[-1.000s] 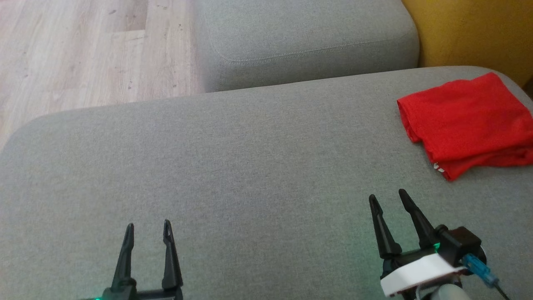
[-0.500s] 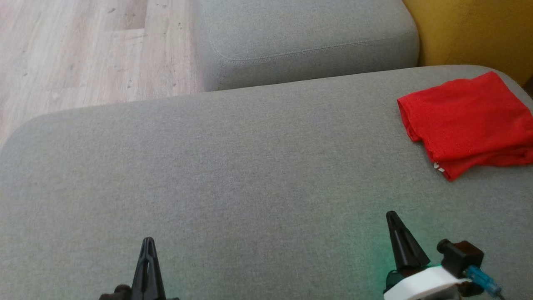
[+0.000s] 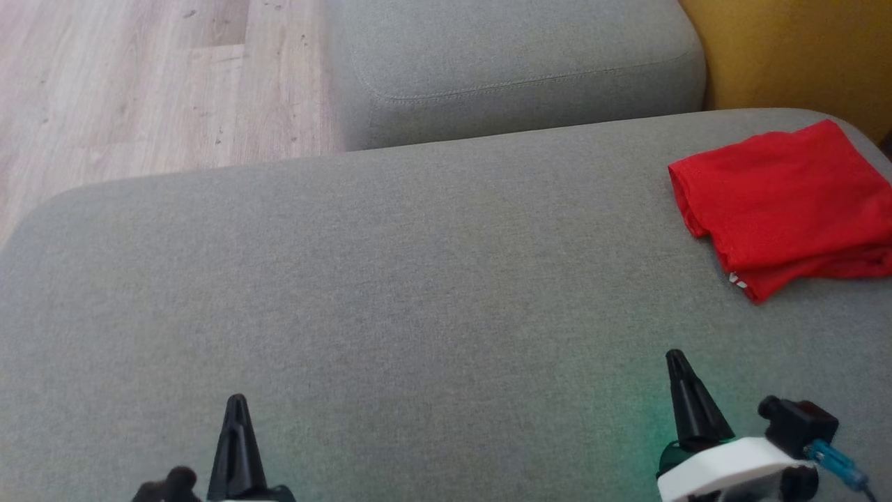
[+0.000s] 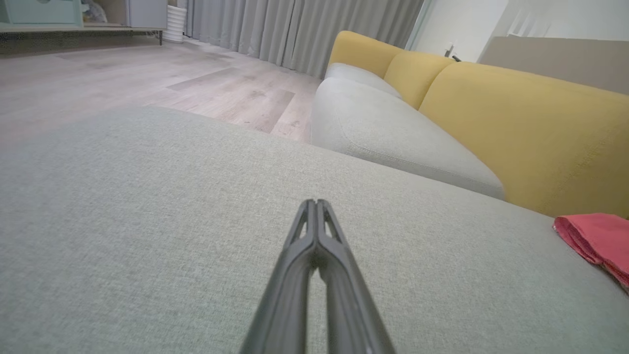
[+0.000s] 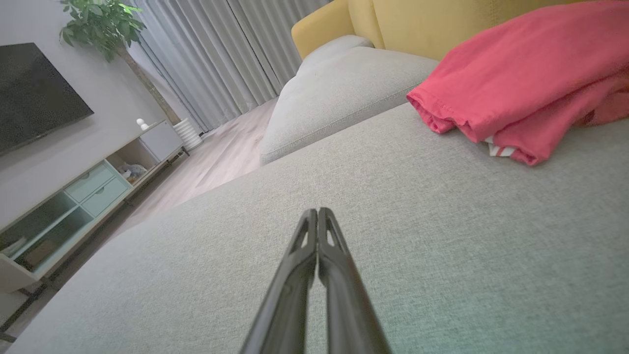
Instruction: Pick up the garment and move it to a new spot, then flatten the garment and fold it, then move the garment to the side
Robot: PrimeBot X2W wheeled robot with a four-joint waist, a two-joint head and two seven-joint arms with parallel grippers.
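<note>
Both grippers are closed and empty. The left gripper [image 3: 237,411] sits over the near edge of the big grey seat cushion [image 3: 418,279], toward that cushion's left end. Its two dark fingers are drawn together into a single narrow point. In the left wrist view the fingers meet all the way to the tips, and nothing is caught between them. The right gripper [image 3: 677,362] sits over the same near edge, toward the cushion's right end, and its fingers are pressed together the same way. The right wrist view confirms that the tips are shut on each other and carry no cloth. Both pairs of fingers point across the cushion, low above its fabric; whether either tip brushes the fabric cannot be told. A faint green glow falls on the cushion beside the right gripper.

The folded red garment [image 3: 784,202] lies on the far right corner of the cushion, well apart from both grippers and nearer the right one. It is a rough rectangle with stacked layers showing along its edges, and a small white-striped patch peeks out at its near corner.

Beyond the cushion's far edge sits a second grey cushion [image 3: 516,63], with a yellow backrest [image 3: 787,49] past the cushion's far right corner and a wooden floor [image 3: 139,84] past its far left.
</note>
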